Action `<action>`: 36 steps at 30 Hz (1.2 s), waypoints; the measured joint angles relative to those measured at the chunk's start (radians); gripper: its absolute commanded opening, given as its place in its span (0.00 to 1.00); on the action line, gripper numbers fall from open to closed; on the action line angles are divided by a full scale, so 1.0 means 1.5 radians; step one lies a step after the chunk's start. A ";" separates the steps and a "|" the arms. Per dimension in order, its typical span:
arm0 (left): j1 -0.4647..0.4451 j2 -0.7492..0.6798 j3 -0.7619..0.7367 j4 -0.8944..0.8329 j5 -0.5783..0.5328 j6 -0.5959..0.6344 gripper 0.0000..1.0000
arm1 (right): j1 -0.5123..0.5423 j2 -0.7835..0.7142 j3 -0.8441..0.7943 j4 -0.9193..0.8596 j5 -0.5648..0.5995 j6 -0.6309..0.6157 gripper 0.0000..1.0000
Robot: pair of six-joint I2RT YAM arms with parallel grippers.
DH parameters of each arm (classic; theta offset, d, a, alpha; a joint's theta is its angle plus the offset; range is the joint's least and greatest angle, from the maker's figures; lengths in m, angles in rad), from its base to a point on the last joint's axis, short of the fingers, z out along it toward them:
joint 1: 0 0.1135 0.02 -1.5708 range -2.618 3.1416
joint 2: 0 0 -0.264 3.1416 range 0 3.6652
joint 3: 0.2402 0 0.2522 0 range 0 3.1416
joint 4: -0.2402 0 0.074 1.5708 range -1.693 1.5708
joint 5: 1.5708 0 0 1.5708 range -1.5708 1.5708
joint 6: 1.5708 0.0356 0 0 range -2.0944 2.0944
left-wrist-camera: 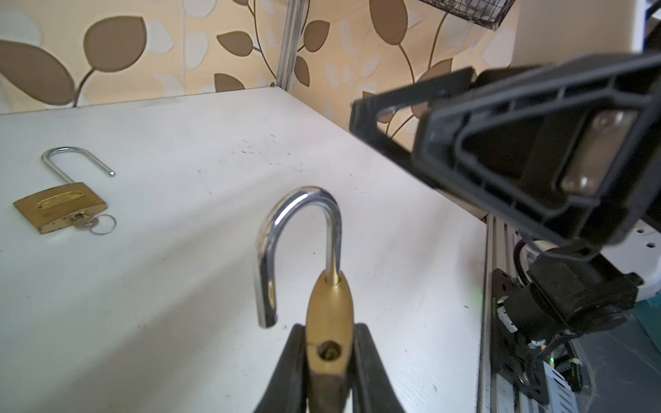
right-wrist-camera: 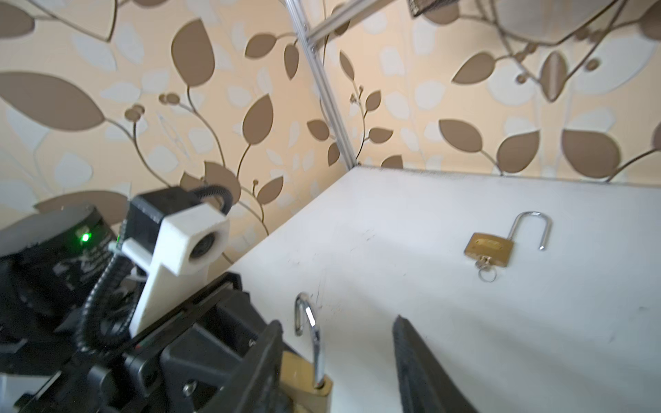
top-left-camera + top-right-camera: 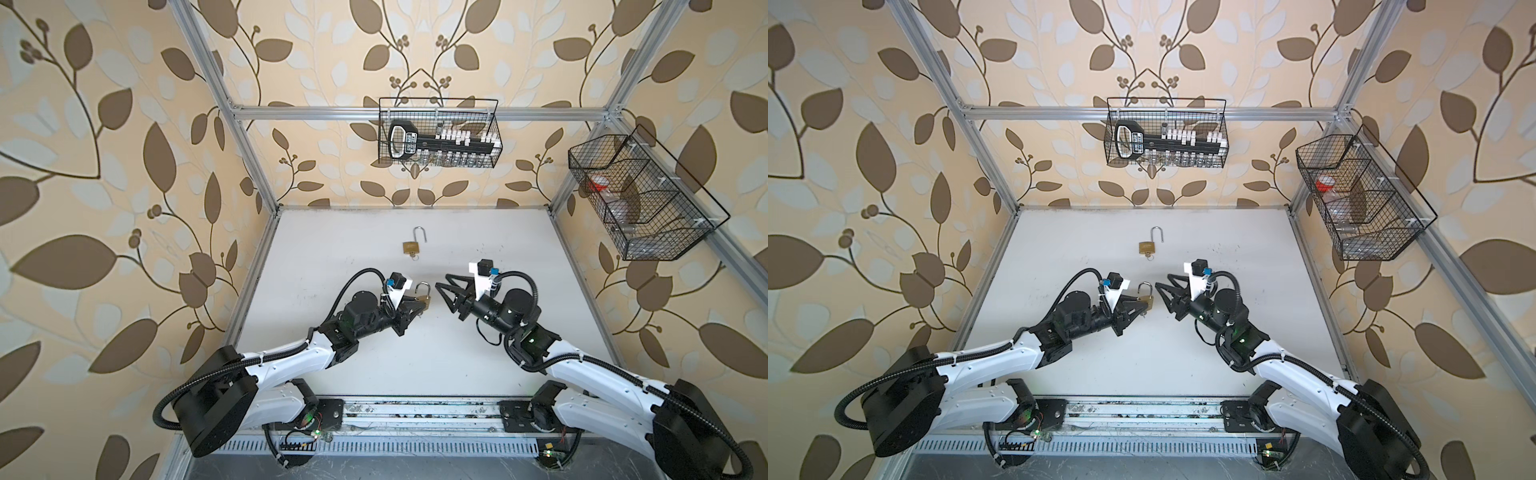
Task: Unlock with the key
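Brass padlock (image 1: 331, 314) sits clamped in left gripper (image 3: 419, 306), shackle (image 1: 264, 264) sprung open, key still in keyhole (image 1: 329, 352). Right gripper (image 3: 444, 297) released, empty, just beside. Second padlock (image 3: 410, 247), key (image 1: 84, 223) inserted, lies open farther back. Unlocking looks done; next: set lock down gently.

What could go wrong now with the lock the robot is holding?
1. The left gripper pinches only the bottom end of the gold lock, so the lock might slip and drop onto the table.
2. The open right gripper sits close by and might knock the lock's open loop.
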State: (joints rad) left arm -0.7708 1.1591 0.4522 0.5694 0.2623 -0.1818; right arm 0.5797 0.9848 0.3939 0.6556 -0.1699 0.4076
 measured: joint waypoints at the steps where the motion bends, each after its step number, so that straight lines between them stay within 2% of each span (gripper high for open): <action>1: 0.000 -0.008 0.000 -0.009 -0.002 0.003 0.00 | -0.021 -0.008 -0.009 0.009 -0.003 0.012 0.60; 4: 0.003 -0.031 0.002 -0.039 0.014 0.020 0.00 | -0.075 -0.013 -0.030 0.034 -0.014 0.048 0.67; 5: 0.006 -0.035 0.005 -0.054 0.034 0.028 0.00 | -0.091 -0.006 -0.034 0.043 -0.025 0.062 0.80; 6: 0.011 -0.038 0.009 -0.067 0.057 0.034 0.00 | -0.106 0.006 -0.035 0.056 -0.040 0.075 0.99; 8: 0.018 -0.045 0.014 -0.091 0.106 0.042 0.00 | -0.140 0.046 -0.036 0.104 -0.085 0.108 1.00; 11: 0.022 -0.071 0.016 -0.120 0.160 0.057 0.00 | -0.181 0.134 -0.042 0.228 -0.167 0.176 0.92; 14: 0.022 -0.105 0.016 -0.137 0.193 0.068 0.00 | -0.184 0.216 -0.043 0.338 -0.241 0.231 0.78; 17: 0.022 -0.126 0.016 -0.142 0.210 0.075 0.00 | -0.174 0.240 -0.043 0.373 -0.286 0.250 0.70; 22: 0.026 -0.148 0.016 -0.156 0.224 0.086 0.00 | -0.124 0.144 -0.040 0.294 -0.296 0.175 0.67; 26: 0.029 -0.155 0.016 -0.156 0.245 0.087 0.00 | -0.053 0.045 -0.024 0.204 -0.275 0.071 0.57; 29: 0.031 -0.158 0.016 -0.155 0.261 0.086 0.00 | -0.054 0.039 -0.024 0.186 -0.273 0.044 0.52; 32: 0.031 -0.163 0.016 -0.152 0.269 0.084 0.00 | -0.056 0.056 -0.024 0.170 -0.275 0.033 0.38; 36: 0.031 -0.177 0.015 -0.139 0.278 0.078 0.00 | -0.050 0.080 -0.023 0.162 -0.289 0.024 0.37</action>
State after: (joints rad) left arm -0.7246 0.8940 0.4751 0.3603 0.6792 -0.0643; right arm 0.5041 1.1053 0.3595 0.8986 -0.6037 0.4438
